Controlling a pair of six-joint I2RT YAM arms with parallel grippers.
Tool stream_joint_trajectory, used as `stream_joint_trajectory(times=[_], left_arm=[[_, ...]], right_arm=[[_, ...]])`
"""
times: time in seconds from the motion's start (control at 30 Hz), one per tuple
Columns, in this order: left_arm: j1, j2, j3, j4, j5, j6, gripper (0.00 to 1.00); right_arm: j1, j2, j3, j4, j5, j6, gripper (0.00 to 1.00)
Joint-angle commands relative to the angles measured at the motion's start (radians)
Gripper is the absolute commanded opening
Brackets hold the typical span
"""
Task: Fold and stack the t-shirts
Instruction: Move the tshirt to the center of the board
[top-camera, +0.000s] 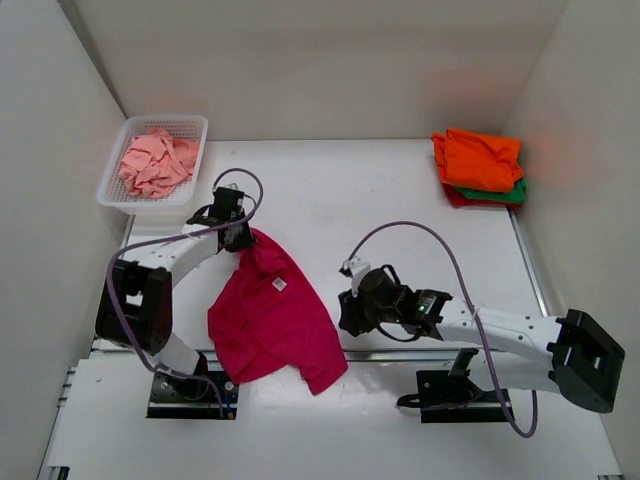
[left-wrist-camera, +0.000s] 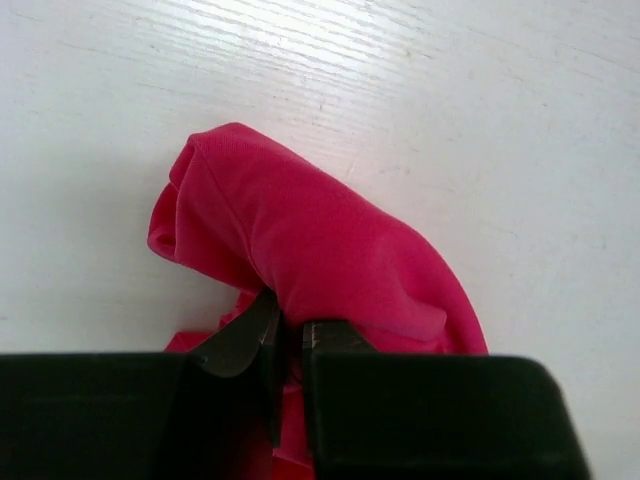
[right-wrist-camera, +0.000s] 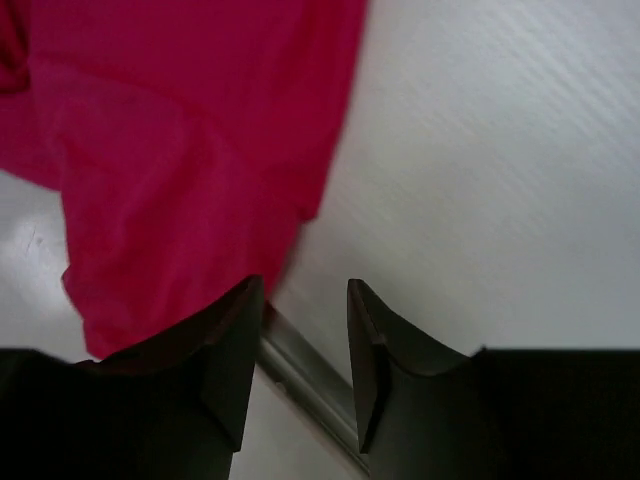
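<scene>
Bright, flat overhead light; your top view is sharp, your wrist views go soft up close.
You get even white light from above on the table (top-camera: 400, 200), with only a short, soft shadow beside the basket (top-camera: 148, 204). The orange t-shirt (top-camera: 480, 158) casts a faint orange tint on the right wall (top-camera: 570, 130). In your left wrist view, mild glare washes the table's upper middle, grain readable; the magenta t-shirt (left-wrist-camera: 320, 240) is in focus with soft fold shading, while the left gripper (left-wrist-camera: 290, 320) is near-black, underexposed, no surface detail. Your right wrist view is blurred: table streaky, cloth edge smeared, right gripper (right-wrist-camera: 302, 290) a dark out-of-focus silhouette with thin highlights on its inner edges.
</scene>
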Motion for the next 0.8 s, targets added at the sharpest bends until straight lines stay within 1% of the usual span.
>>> stream_joint_trajectory(times=[0.0, 0.03, 0.07, 0.13, 0.3, 0.33, 0.43, 0.47, 0.5, 0.53, 0.57, 0.6, 0.63, 0.7, 0.73, 0.77], left_arm=[[0.011, 0.057, 0.067, -0.024, -0.035, 0.008, 0.0], [0.018, 0.085, 0.092, -0.023, -0.036, 0.002, 0.0], [0.015, 0.098, 0.1, -0.024, -0.039, -0.002, 0.0], [0.017, 0.15, 0.144, -0.035, -0.056, -0.012, 0.0], [0.049, 0.243, 0.287, -0.076, -0.085, -0.012, 0.0], [0.05, 0.275, 0.342, -0.088, -0.101, -0.012, 0.0], [0.057, 0.372, 0.519, -0.203, -0.141, 0.023, 0.0], [0.049, 0.398, 0.585, -0.214, -0.145, 0.033, 0.0], [0.049, 0.409, 0.609, -0.228, -0.157, 0.04, 0.0], [0.054, 0.427, 0.655, -0.236, -0.148, 0.045, 0.0], [0.057, 0.441, 0.696, -0.243, -0.144, 0.05, 0.0], [0.057, 0.447, 0.719, -0.251, -0.139, 0.051, 0.0], [0.058, 0.46, 0.759, -0.263, -0.132, 0.053, 0.0], [0.058, 0.487, 0.827, -0.288, -0.119, 0.065, 0.0], [0.063, 0.513, 0.866, -0.312, -0.119, 0.07, 0.0], [0.063, 0.539, 0.908, -0.326, -0.115, 0.073, 0.0]], right_arm=[[0.115, 0.061, 0.047, 0.062, 0.037, 0.042, 0.35], [0.159, 0.092, 0.061, 0.058, 0.041, 0.034, 0.38], [0.196, 0.108, 0.07, 0.061, 0.038, 0.033, 0.45], [0.232, 0.153, 0.081, 0.072, 0.061, 0.024, 0.52], [0.29, 0.207, 0.095, 0.088, 0.087, -0.012, 0.58], [0.287, 0.218, 0.102, 0.095, 0.062, -0.023, 0.6], [0.293, 0.279, 0.113, 0.108, 0.049, -0.032, 0.67], [0.292, 0.316, 0.13, 0.099, 0.051, -0.047, 0.66], [0.29, 0.327, 0.15, 0.096, 0.023, -0.053, 0.52], [0.28, 0.357, 0.165, 0.084, 0.037, -0.059, 0.21], [0.275, 0.373, 0.191, 0.061, 0.075, -0.056, 0.07], [0.257, 0.369, 0.217, 0.041, 0.092, -0.062, 0.0], [0.249, 0.367, 0.228, 0.05, 0.098, -0.063, 0.0], [0.171, 0.324, 0.237, 0.065, 0.107, -0.069, 0.0], [0.157, 0.288, 0.219, 0.078, 0.098, -0.07, 0.0], [0.095, 0.258, 0.224, 0.088, 0.089, -0.072, 0.0]])
